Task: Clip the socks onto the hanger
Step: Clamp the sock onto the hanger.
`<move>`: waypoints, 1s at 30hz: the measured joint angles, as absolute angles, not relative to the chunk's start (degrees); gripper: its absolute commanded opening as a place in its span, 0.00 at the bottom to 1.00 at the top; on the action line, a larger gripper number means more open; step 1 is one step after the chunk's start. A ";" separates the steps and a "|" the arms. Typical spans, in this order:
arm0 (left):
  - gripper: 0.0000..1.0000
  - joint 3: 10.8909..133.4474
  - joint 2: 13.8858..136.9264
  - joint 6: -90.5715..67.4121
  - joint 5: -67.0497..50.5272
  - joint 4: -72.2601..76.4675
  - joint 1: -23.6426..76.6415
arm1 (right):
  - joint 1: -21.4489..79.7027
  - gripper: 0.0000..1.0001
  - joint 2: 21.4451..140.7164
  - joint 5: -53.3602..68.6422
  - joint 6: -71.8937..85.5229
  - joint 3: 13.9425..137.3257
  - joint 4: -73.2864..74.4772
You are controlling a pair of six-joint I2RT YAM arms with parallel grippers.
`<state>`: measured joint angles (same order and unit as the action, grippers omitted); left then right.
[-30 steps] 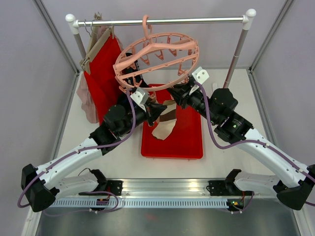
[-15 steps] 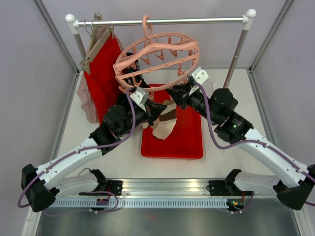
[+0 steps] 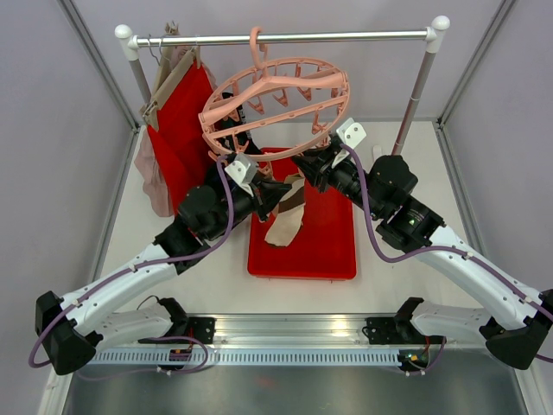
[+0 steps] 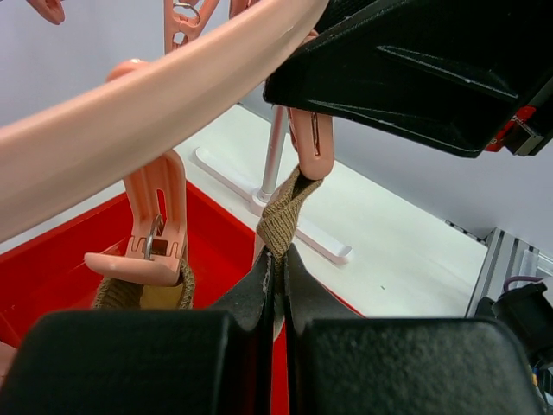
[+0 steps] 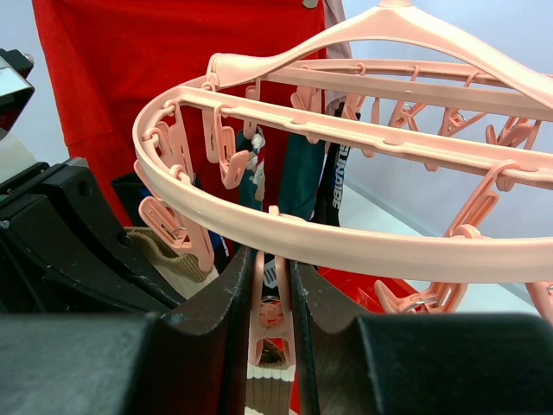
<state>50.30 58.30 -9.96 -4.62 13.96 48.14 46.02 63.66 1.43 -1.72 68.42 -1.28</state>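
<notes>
Since a second ago, my left arm has crept up and in toward the ring, and the tan sock (image 3: 283,223) now hangs straighter and narrower over the red tray (image 3: 328,251) than it did. My right arm has hardly shifted.

My left gripper (image 4: 278,268) is clamped tight on the sock's ribbed cuff, with the fold of cuff standing up just above the fingertips. That fold reaches into the mouth of a peg (image 4: 309,143) dangling from the hanger (image 5: 363,249). My right gripper (image 5: 272,268) has its fingers pressed on either side of that same peg. I judge it is squeezing the peg's tails to hold the mouth apart, though I cannot see the mouth itself from that wrist.

The sock is light, soft and limp. It will sag and fold wherever I do not hold it, so the thick ribbed cuff is the right place to pinch. It gives the peg the most to bite on. The peg is small, springy plastic and swings freely, so I expect it to twist if I push the cuff in crooked.

Around me, a second tan sock (image 4: 143,294) already hangs from the neighbouring peg, just beside mine. A teal sock (image 5: 302,177) and a black sock (image 5: 333,190) hang from pegs farther round. The ring's rim passes close over both my wrists, and the crowded pegs leave little room. Behind, a red cloth (image 3: 186,130) hangs from the rail (image 3: 285,37), well clear.
</notes>
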 measured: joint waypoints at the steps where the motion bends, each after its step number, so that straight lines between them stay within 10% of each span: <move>1: 0.02 50.30 58.30 -9.96 -4.64 14.00 48.14 | 46.02 0.00 63.66 1.43 -1.72 68.42 -1.28; 25: 0.02 50.15 56.84 -9.98 -6.70 16.43 48.14 | 46.02 0.00 63.66 1.21 -1.48 68.42 -1.30; 30: 0.02 50.15 56.86 -9.98 -6.68 16.43 48.14 | 46.02 0.30 63.66 1.21 -1.21 68.42 -1.30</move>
